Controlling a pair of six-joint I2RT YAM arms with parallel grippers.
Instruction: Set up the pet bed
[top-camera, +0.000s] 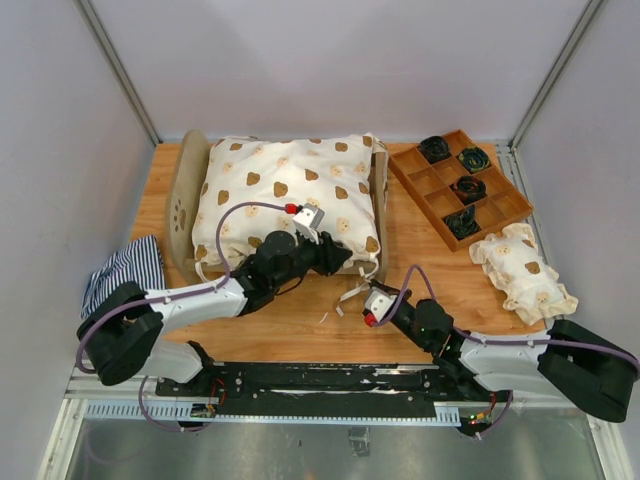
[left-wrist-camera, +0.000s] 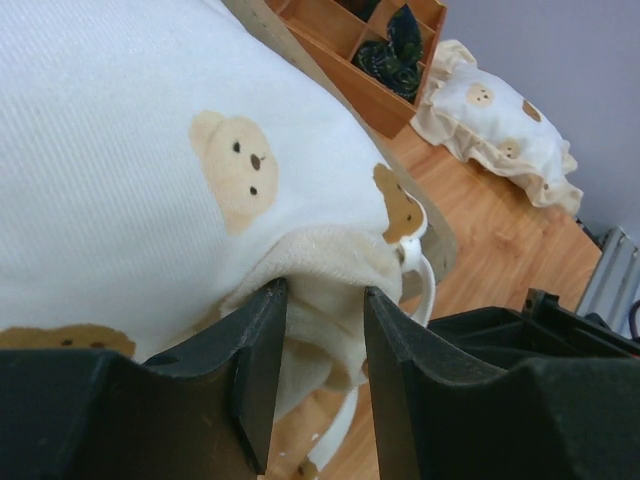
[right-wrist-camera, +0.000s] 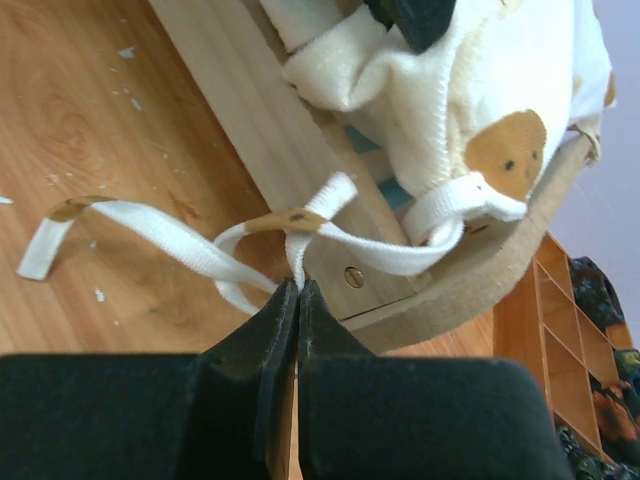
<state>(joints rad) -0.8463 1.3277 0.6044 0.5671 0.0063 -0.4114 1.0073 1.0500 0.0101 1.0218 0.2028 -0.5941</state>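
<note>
The bed (top-camera: 186, 205) is placed on the counter (top-camera: 300, 325), with the headboard to the left, and a cream cushion (top-camera: 285, 190) with bear prints is laid over it. The near right corner of the cushion is being reached by the left pincer (left-wrist-camera: 318, 295); a fold of the cloth is between its fingers, which are not yet closed on it. The right pincer (right-wrist-camera: 298, 290) is found just in front of the bed's near right corner, its fingers together on a white tie (right-wrist-camera: 150, 232) that hangs from the cushion over the side rail. The frame is judged to be light and stiff, so it may slide when the cloth is pulled hard. The cushion is judged to be soft and thick; it will bend and bunch, and is better held at a corner or seam than at the middle. The tie is thin and flat and may slip, so it should be pinched near its end. A tray (top-camera: 505, 205) and a small pillow (top-camera: 522, 272) are seen to the right of the bed.
</note>
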